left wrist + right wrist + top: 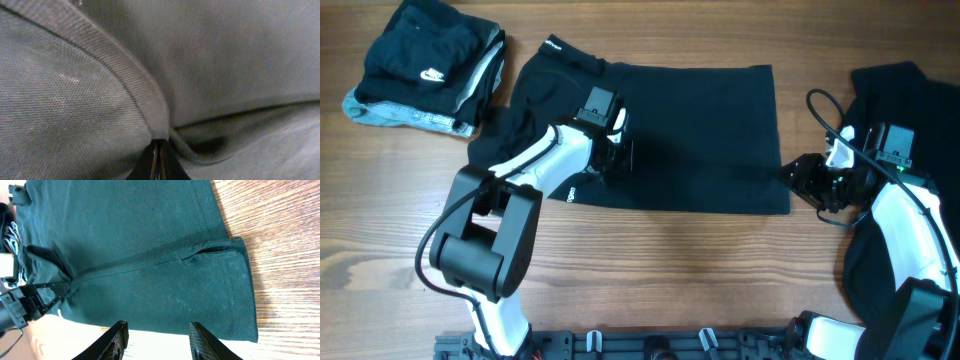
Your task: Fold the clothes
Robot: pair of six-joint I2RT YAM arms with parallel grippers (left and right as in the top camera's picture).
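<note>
One of the clothes, a black garment point(690, 130), lies spread flat mid-table. My left gripper point(618, 152) is down on its left part. In the left wrist view fabric fills the frame, and the gripper point(159, 161) is shut on a fold just below a raised seam point(145, 95). My right gripper point(794, 178) is at the garment's lower right corner. In the right wrist view it point(160, 339) stands open over bare wood just off the garment's point(150, 255) hem, with nothing between its fingers.
A stack of folded clothes point(425, 65), the top one bearing a white logo, sits at the back left. Another black garment point(905, 90) lies at the right edge under my right arm. Wooden table point(720, 270) shows along the front.
</note>
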